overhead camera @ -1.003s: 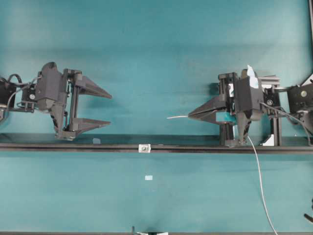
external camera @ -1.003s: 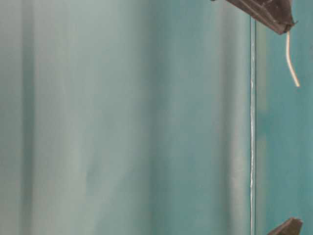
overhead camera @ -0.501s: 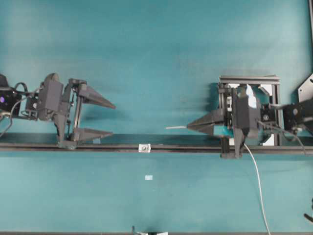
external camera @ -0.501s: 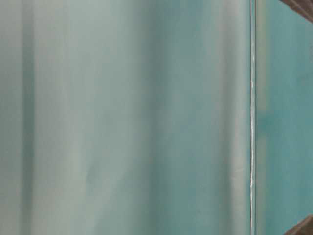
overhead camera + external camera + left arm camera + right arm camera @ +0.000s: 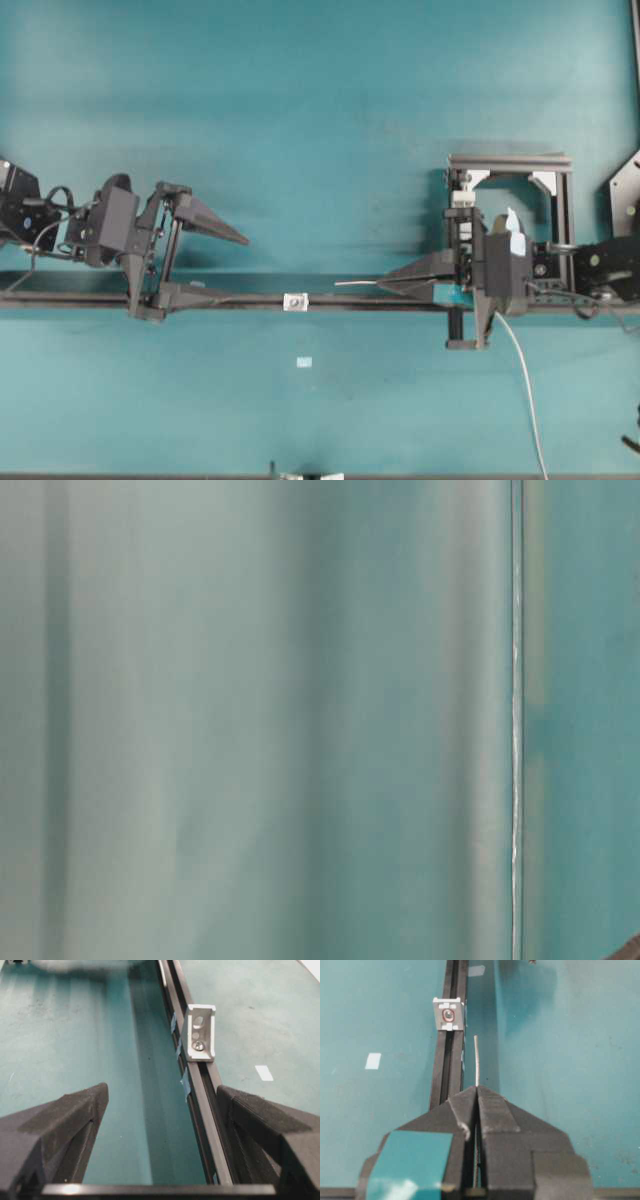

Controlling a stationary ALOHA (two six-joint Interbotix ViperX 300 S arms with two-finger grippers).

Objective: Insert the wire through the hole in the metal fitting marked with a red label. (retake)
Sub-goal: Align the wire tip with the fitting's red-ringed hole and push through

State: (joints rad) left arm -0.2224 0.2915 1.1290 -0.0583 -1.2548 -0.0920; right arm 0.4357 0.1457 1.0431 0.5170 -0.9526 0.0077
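The metal fitting [image 5: 294,301] is a small silvery bracket on the black rail [image 5: 360,302]. It also shows in the left wrist view [image 5: 200,1032] and in the right wrist view [image 5: 449,1014], where a red ring circles its hole [image 5: 448,1013]. My right gripper [image 5: 385,285] is shut on the wire [image 5: 355,283]. The stiff tip [image 5: 476,1060] sticks out toward the fitting, a little to the right of it and short of it. The wire's tail [image 5: 525,390] trails to the front. My left gripper [image 5: 225,268] is open and empty, its front finger over the rail and its back finger behind it, left of the fitting.
A white clamp block in a black frame [image 5: 510,190] stands behind my right gripper. A small pale blue tape rectangle [image 5: 304,362] lies on the teal mat in front of the rail. The table-level view shows only blurred teal surface and the rail's edge [image 5: 516,720].
Both grippers have moved toward the front, down to the rail. The wire tip now lies along the rail, closer to the fitting. The left gripper now has its front finger over the rail and has tilted.
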